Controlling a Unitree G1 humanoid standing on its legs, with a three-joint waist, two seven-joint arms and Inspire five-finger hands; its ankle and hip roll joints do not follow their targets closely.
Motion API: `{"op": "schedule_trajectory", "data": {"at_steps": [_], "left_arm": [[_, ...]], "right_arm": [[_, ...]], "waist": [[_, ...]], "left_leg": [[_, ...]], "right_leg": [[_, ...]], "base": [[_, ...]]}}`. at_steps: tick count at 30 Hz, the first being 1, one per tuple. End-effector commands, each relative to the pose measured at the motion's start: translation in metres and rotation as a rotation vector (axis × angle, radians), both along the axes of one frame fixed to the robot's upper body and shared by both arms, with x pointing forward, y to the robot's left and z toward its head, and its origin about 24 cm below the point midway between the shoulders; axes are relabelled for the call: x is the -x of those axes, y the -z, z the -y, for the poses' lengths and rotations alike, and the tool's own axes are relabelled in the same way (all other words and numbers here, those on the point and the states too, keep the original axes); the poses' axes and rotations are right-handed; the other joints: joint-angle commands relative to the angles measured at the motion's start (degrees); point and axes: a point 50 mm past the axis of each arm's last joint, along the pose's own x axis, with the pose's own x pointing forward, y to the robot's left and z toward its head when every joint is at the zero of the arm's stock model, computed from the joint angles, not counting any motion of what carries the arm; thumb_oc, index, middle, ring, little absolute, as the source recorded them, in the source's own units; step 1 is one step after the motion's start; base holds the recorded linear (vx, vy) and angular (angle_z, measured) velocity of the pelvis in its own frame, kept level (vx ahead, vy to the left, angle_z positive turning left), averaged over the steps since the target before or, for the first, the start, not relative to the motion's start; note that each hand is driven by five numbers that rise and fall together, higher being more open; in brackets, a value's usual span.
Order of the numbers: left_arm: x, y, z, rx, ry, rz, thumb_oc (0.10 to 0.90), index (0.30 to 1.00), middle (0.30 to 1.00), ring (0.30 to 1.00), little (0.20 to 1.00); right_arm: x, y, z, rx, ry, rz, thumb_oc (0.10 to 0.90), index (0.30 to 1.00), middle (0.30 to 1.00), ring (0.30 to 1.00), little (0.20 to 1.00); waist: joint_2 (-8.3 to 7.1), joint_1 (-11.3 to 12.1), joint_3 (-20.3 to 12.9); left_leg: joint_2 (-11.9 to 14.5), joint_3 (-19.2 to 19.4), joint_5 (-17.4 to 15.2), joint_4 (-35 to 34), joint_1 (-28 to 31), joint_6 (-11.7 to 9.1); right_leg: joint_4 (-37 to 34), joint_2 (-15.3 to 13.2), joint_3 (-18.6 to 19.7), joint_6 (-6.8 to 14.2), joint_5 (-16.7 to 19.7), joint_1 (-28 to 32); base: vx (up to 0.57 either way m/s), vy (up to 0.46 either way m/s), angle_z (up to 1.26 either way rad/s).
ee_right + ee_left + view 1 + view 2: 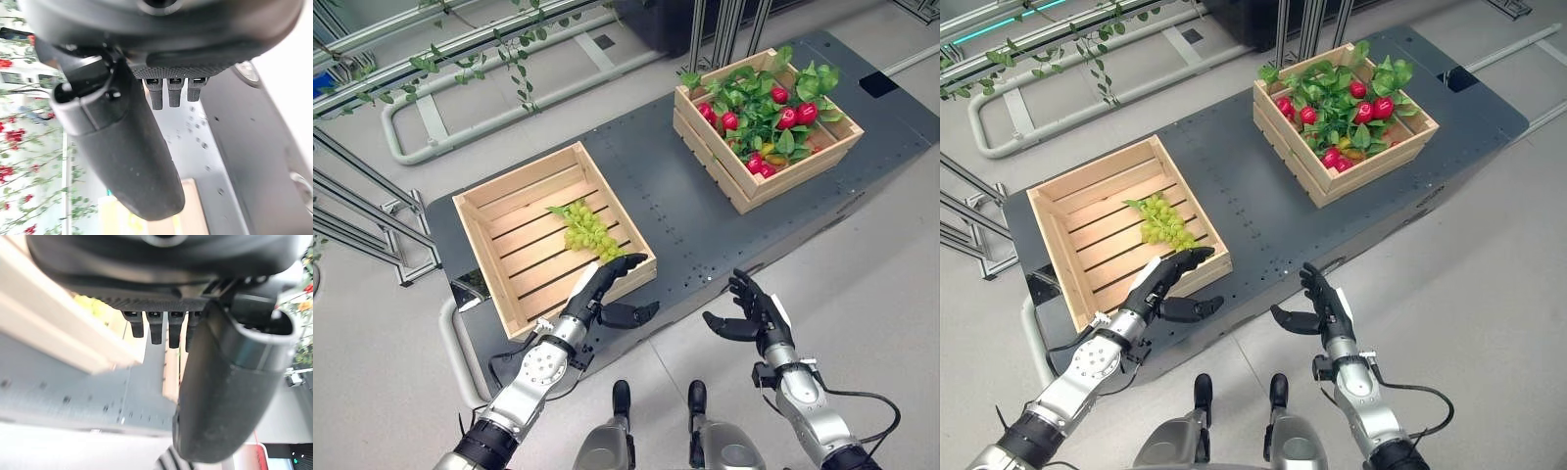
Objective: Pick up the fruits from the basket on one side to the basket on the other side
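Fruit is split between two crates. One bunch of pale green grapes (586,231) with a small leaf lies on the slatted floor of the light wooden crate (499,202) at the robot's left, toward the crate's near right corner. No other fruit lies in that crate. Round red fruits (793,115), together with small yellow and green pieces, sit among dense green leaves (759,106) in the second light wooden crate (717,174), which stands farther off at the robot's right. Both crates rest on a dark grey perforated metal table (675,211), well apart from each other, with bare tabletop between them.

Left hand (600,293): positioned at the near right corner of the left crate, fingers extended and reaching over the crate's front wall toward the grapes, thumb held out to the side. It holds nothing; whether the fingertips touch the rim or the grapes cannot be told. Its wrist view shows the fingers straight, with the crate wall and the table edge beyond them.

Right hand (753,314): held off the near edge of the table, over the floor, fingers loosely spread, thumb pointing toward the left hand. It is empty and touches nothing.

Beyond the table, pale grey rails (470,117) lie on the floor, and a leafy green vine (401,73) trails along a metal frame (431,29).
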Motion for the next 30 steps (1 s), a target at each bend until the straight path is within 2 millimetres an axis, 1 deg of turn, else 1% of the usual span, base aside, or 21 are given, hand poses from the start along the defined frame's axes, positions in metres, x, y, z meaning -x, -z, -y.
{"op": "schedule_trajectory", "data": {"at_steps": [1, 2, 3, 4, 5, 6, 9, 12, 13, 17, 21, 23, 24, 25, 27, 30], "left_arm": [[-0.003, -0.06, -0.003, 0.056, -0.018, 0.36, 0.8, 0.9, 0.9, 0.9, 0.9], [-0.003, -0.081, -0.01, 0.058, -0.059, 0.473, 0.8, 0.9, 0.9, 0.9, 0.9], [-0.003, -0.093, -0.013, 0.04, -0.086, 0.543, 0.8, 0.9, 0.9, 0.9, 0.9], [-0.004, -0.101, -0.016, 0.018, -0.11, 0.591, 0.8, 0.9, 0.9, 0.9, 0.9], [-0.004, -0.105, -0.017, -0.002, -0.122, 0.616, 0.8, 0.9, 0.9, 0.9, 0.9], [-0.007, -0.118, -0.023, -0.065, -0.168, 0.684, 0.8, 0.9, 0.9, 0.9, 0.9], [-0.017, -0.13, -0.035, -0.229, -0.273, 0.749, 0.8, 0.9, 0.9, 0.9, 0.9], [-0.027, -0.135, -0.045, -0.298, -0.332, 0.749, 0.8, 0.9, 0.9, 0.9, 0.9], [-0.035, -0.135, -0.056, -0.37, -0.395, 0.74, 0.8, 0.9, 0.9, 0.9, 0.9], [-0.048, -0.133, -0.069, -0.568, -0.494, 0.745, 0.8, 0.9, 0.9, 0.9, 0.9], [-0.062, -0.132, -0.077, -0.683, -0.522, 0.723, 0.8, 0.9, 0.9, 0.9, 0.9], [-0.071, -0.134, -0.077, -0.793, -0.507, 0.72, 0.8, 0.9, 0.9, 0.9, 0.9], [-0.071, -0.135, -0.077, -0.809, -0.504, 0.721, 0.8, 0.9, 0.9, 0.9, 0.9], [-0.078, -0.139, -0.079, -0.916, -0.499, 0.726, 0.8, 0.9, 0.9, 0.9, 0.9], [-0.083, -0.145, -0.083, -0.996, -0.504, 0.714, 0.8, 0.9, 0.9, 0.9, 0.9], [-0.088, -0.153, -0.091, -1.058, -0.538, 0.691, 0.8, 0.9, 0.9, 0.9, 0.9]], "right_arm": [[-0.01, -0.037, -0.009, -0.097, -0.018, 0.223, 0.8, 0.9, 0.9, 0.9, 0.9], [-0.009, -0.036, -0.009, -0.09, -0.016, 0.214, 0.8, 0.9, 0.9, 0.9, 0.9], [-0.01, -0.035, -0.01, -0.082, -0.015, 0.21, 0.8, 0.9, 0.9, 0.9, 0.9], [-0.011, -0.036, -0.01, -0.074, -0.017, 0.209, 0.8, 0.9, 0.9, 0.9, 0.9], [-0.012, -0.036, -0.01, -0.07, -0.017, 0.21, 0.8, 0.9, 0.9, 0.9, 0.9], [-0.015, -0.038, -0.01, -0.052, -0.025, 0.211, 0.8, 0.9, 0.9, 0.9, 0.9], [-0.021, -0.043, -0.008, -0.028, -0.046, 0.216, 0.8, 0.9, 0.9, 0.9, 0.9], [-0.024, -0.047, -0.007, -0.015, -0.057, 0.222, 0.8, 0.9, 0.9, 0.9, 0.9], [-0.027, -0.049, -0.005, 0.0, -0.071, 0.225, 0.8, 0.9, 0.9, 0.9, 0.9], [-0.031, -0.055, -0.003, 0.018, -0.106, 0.244, 0.8, 0.9, 0.9, 0.9, 0.9], [-0.04, -0.064, -0.002, 0.035, -0.136, 0.288, 0.8, 0.9, 0.9, 0.9, 0.9], [-0.048, -0.072, -0.004, 0.05, -0.151, 0.31, 0.8, 0.9, 0.9, 0.9, 0.9], [-0.049, -0.073, -0.004, 0.051, -0.151, 0.311, 0.8, 0.9, 0.9, 0.9, 0.9], [-0.056, -0.079, -0.003, 0.061, -0.158, 0.325, 0.8, 0.9, 0.9, 0.9, 0.9], [-0.061, -0.084, 0.001, 0.069, -0.159, 0.333, 0.8, 0.9, 0.9, 0.9, 0.9], [-0.067, -0.089, 0.004, 0.085, -0.155, 0.337, 0.8, 0.9, 0.9, 0.9, 0.9]], "waist": [[-0.97, 0.5, -4.1], [-0.83, 0.4, -4.3], [-0.74, 0.3, -4.4], [-0.68, 0.2, -4.4], [-0.65, 0.2, -4.3], [-0.51, 0.0, -4.2], [-0.25, -0.5, -3.5], [-0.05, -0.9, -2.8], [0.14, -1.3, -1.9], [-0.11, -1.8, 0.3], [-0.67, -2.2, 3.8], [-0.98, -2.5, 5.6], [-1.0, -2.5, 5.8], [-1.16, -2.9, 7.2], [-1.29, -3.2, 8.3], [-1.19, -3.6, 9.5]], "left_leg": [[-1.8, -0.6, -3.8, 0.1, 0.9, 1.6], [-2.0, -0.5, -4.2, 0.1, 1.0, 1.8], [-2.1, -0.3, -4.4, 0.1, 0.9, 1.8], [-2.1, -0.3, -4.5, 0.1, 0.8, 1.8], [-2.2, -0.2, -4.6, 0.1, 0.7, 1.8], [-2.1, -0.1, -4.6, 0.1, 0.3, 1.6], [-1.9, 0.5, -4.4, 0.1, -0.3, 1.4], [-1.8, 0.8, -4.1, 0.1, -0.8, 1.3], [-1.6, 1.2, -3.9, 0.4, -1.1, 1.2], [-1.4, 1.9, -4.9, 5.3, -4.2, 0.9], [-1.2, 2.8, -6.0, 11.4, -8.5, 0.5], [-0.9, 3.4, -6.7, 15.2, -11.2, 0.3], [-0.9, 3.4, -6.7, 15.5, -11.5, 0.3], [-0.7, 3.6, -7.2, 18.0, -13.4, 0.3], [-0.6, 4.1, -7.9, 20.2, -15.0, 0.4], [-0.4, 4.8, -8.2, 22.1, -17.1, 0.3]], "right_leg": [[4.8, -2.7, -1.7, 0.0, -1.5, -0.7], [4.2, -2.8, -1.6, 0.1, -1.5, -0.7], [3.9, -2.8, -1.4, 0.2, -1.5, -0.7], [3.5, -2.8, -1.3, 0.2, -1.4, -0.8], [3.4, -2.8, -1.3, 0.2, -1.3, -0.8], [3.0, -2.9, -1.1, 0.2, -1.2, -1.1], [3.5, -2.8, -0.7, 0.2, -1.7, -2.1], [4.4, -2.8, -0.4, 0.0, -2.3, -3.0], [5.6, -2.8, -0.2, -0.2, -3.0, -3.7], [9.0, -3.1, 0.0, -1.0, -4.7, -5.7], [14.3, -3.3, 0.3, -1.7, -6.3, -9.4], [18.1, -3.4, 0.2, -1.9, -7.3, -12.3], [18.5, -3.5, 0.3, -2.0, -7.4, -12.6], [21.3, -3.7, 0.3, -2.2, -8.1, -14.6], [23.7, -3.8, 0.3, -2.4, -8.9, -16.4], [26.1, -4.1, 0.3, -2.6, -9.5, -18.8]], "base": [[0.1, 0.078, 0.03], [0.08, 0.064, 0.04], [0.08, 0.076, 0.07], [0.03, 0.047, 0.05], [0.01, 0.062, 0.01], [0.0, 0.065, 0.0], [-0.02, 0.065, -0.03], [-0.03, 0.058, -0.06], [-0.03, 0.074, -0.03], [-0.06, 0.056, -0.15], [-0.13, 0.02, -0.06], [-0.12, 0.021, -0.17], [-0.11, 0.039, -0.2], [-0.08, 0.04, -0.13], [-0.08, 0.057, -0.07], [-0.05, 0.057, -0.02]]}}
